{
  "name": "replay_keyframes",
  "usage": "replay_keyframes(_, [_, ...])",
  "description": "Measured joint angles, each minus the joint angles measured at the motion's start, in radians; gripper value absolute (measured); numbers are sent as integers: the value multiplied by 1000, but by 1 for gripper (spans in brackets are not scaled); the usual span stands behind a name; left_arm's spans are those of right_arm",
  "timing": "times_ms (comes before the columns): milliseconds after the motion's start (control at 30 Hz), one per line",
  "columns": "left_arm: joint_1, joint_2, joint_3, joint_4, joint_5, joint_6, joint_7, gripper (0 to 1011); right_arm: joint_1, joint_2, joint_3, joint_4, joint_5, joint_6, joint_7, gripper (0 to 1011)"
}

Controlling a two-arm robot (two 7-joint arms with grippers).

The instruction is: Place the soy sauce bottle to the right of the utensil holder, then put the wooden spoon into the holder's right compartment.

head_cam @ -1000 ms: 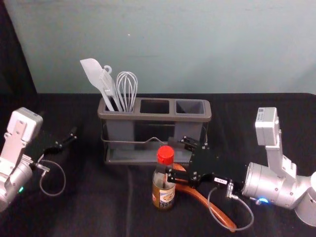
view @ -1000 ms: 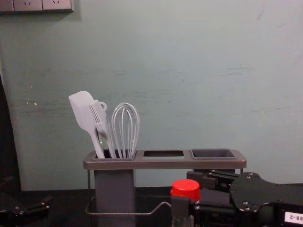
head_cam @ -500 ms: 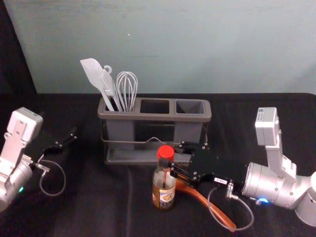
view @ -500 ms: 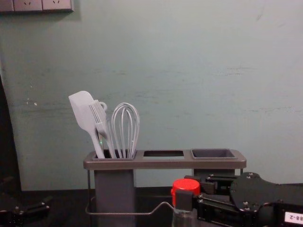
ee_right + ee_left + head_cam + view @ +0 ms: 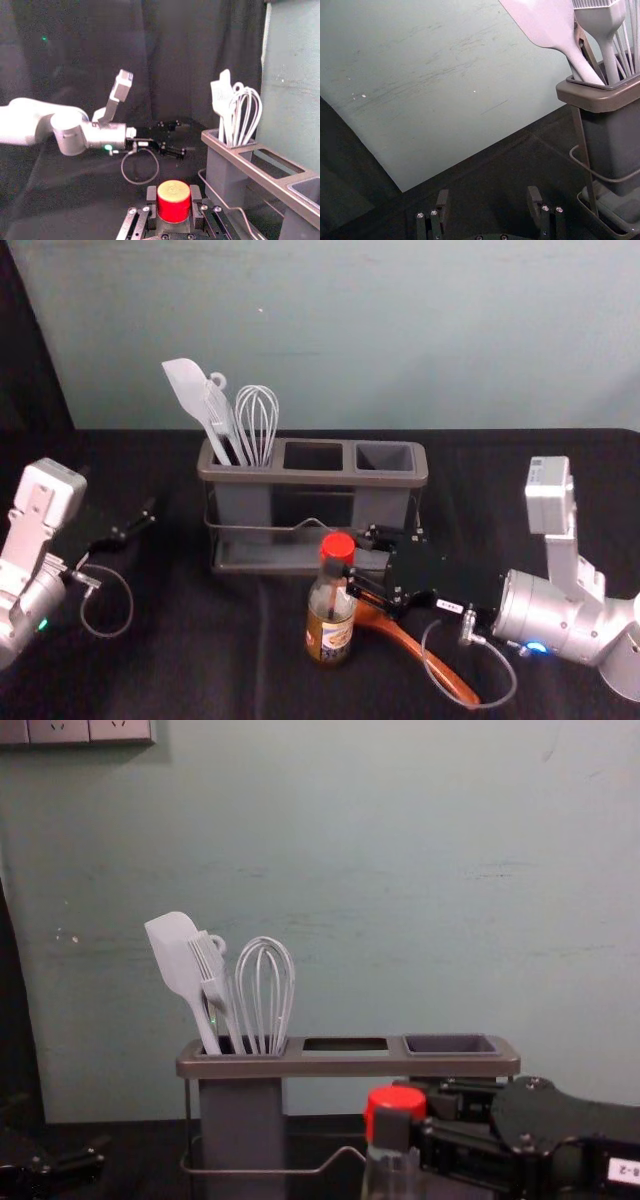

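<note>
At lower centre we see the red-capped, clear soy sauce bottle, its top clenched in the right tool, which partly hides the brown wooden spoon; at left, the left tool, released.

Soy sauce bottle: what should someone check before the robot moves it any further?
1. Right gripper has hold of the soy sauce bottle: ok, its fingers flank the red cap.
2. Bottle right of the utensil holder: not ok, it is in front.
3. Bottle's base off the table: cannot tell.
4. Left gripper out of the way: ok, open, left of the holder.
5. Right compartment free for the wooden spoon: ok, nothing sticks out.
</note>
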Motion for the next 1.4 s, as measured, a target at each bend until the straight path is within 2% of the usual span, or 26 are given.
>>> replay_keyframes(100, [0, 0, 0, 0, 0, 0, 0, 1012, -11, 4, 8, -18, 22, 4, 0, 392])
replay_keyframes(200, [0, 0, 0, 0, 0, 0, 0, 1011, -32, 24, 20, -68, 30, 14, -16, 392])
replay_keyframes(300, [0, 0, 0, 0, 0, 0, 0, 1011, -69, 64, 40, -148, 17, 11, -46, 392])
replay_keyframes(333, [0, 0, 0, 0, 0, 0, 0, 1011, -97, 92, 58, -194, 16, 3, -56, 392])
replay_keyframes(400, [0, 0, 0, 0, 0, 0, 0, 1011, -127, 120, 78, -234, 17, -7, -64, 392])
replay_keyframes(433, [0, 0, 0, 0, 0, 0, 0, 1011, -167, 154, 107, -274, 19, -19, -77, 392])
replay_keyframes(500, [0, 0, 0, 0, 0, 0, 0, 1012, -210, 190, 140, -310, 23, -31, -92, 392])
replay_keyframes(533, [0, 0, 0, 0, 0, 0, 0, 1012, -262, 228, 182, -341, 27, -42, -112, 392])
replay_keyframes(600, [0, 0, 0, 0, 0, 0, 0, 1012, -313, 262, 225, -366, 30, -51, -135, 392])
replay_keyframes(633, [0, 0, 0, 0, 0, 0, 0, 1011, -361, 293, 271, -384, 32, -56, -158, 392])
replay_keyframes(767, [0, 0, 0, 0, 0, 0, 0, 1011, -452, 333, 363, -399, 43, -58, -216, 390])
replay_keyframes(867, [0, 0, 0, 0, 0, 0, 0, 1011, -489, 328, 413, -385, 58, -58, -252, 390])
replay_keyframes(1033, [0, 0, 0, 0, 0, 0, 0, 1011, -471, 274, 432, -341, 75, -49, -299, 392])
replay_keyframes(1133, [0, 0, 0, 0, 0, 0, 0, 1012, -418, 211, 423, -299, 72, -42, -341, 392])
replay_keyframes(1200, [0, 0, 0, 0, 0, 0, 0, 1011, -390, 189, 413, -282, 66, -32, -355, 392])
replay_keyframes(1233, [0, 0, 0, 0, 0, 0, 0, 1011, -358, 168, 401, -261, 59, -20, -364, 392])
replay_keyframes(1267, [0, 0, 0, 0, 0, 0, 0, 1010, -358, 168, 401, -261, 59, -20, -364, 392])
replay_keyframes(1300, [0, 0, 0, 0, 0, 0, 0, 1011, -323, 148, 385, -238, 54, -4, -368, 392])
replay_keyframes(1400, [0, 0, 0, 0, 0, 0, 0, 1011, -272, 121, 364, -200, 49, 20, -368, 392])
